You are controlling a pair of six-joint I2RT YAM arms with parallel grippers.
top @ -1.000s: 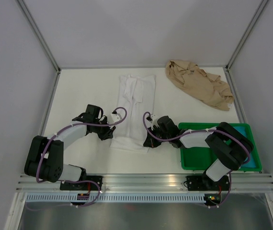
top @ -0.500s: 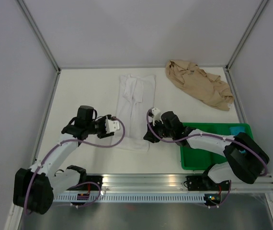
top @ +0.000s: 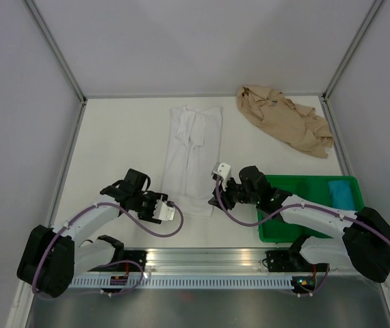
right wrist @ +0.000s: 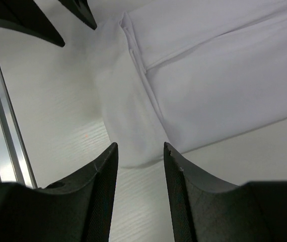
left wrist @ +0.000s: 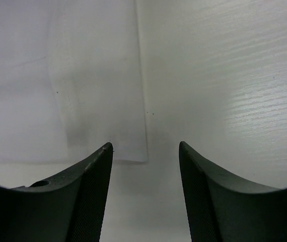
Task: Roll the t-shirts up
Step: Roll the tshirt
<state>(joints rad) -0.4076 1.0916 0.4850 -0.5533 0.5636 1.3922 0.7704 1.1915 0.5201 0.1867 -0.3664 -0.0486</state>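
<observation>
The white t-shirt point(top: 193, 154) lies flat on the table as a long folded strip running away from the arms. The tan-beige t-shirt point(top: 284, 121) sits crumpled at the back right. My left gripper point(top: 167, 205) is low at the strip's near left corner. In the left wrist view the gripper point(left wrist: 146, 145) is open, with the white t-shirt's point(left wrist: 83, 85) corner just ahead of the tips. My right gripper point(top: 214, 199) is at the near right corner. In the right wrist view it point(right wrist: 141, 145) is open, and a rounded fold of the white t-shirt point(right wrist: 209, 75) lies between the tips, ungripped.
A green tray point(top: 277, 229) stands at the near right under my right arm, with a blue cloth point(top: 342, 193) in its far corner. A metal rail point(top: 209, 258) runs along the table's near edge. White walls close in the left, back and right sides.
Both grippers have opened. The left one has shifted towards the near edge and the right one has risen, and the shirt's near end now lies flat.
</observation>
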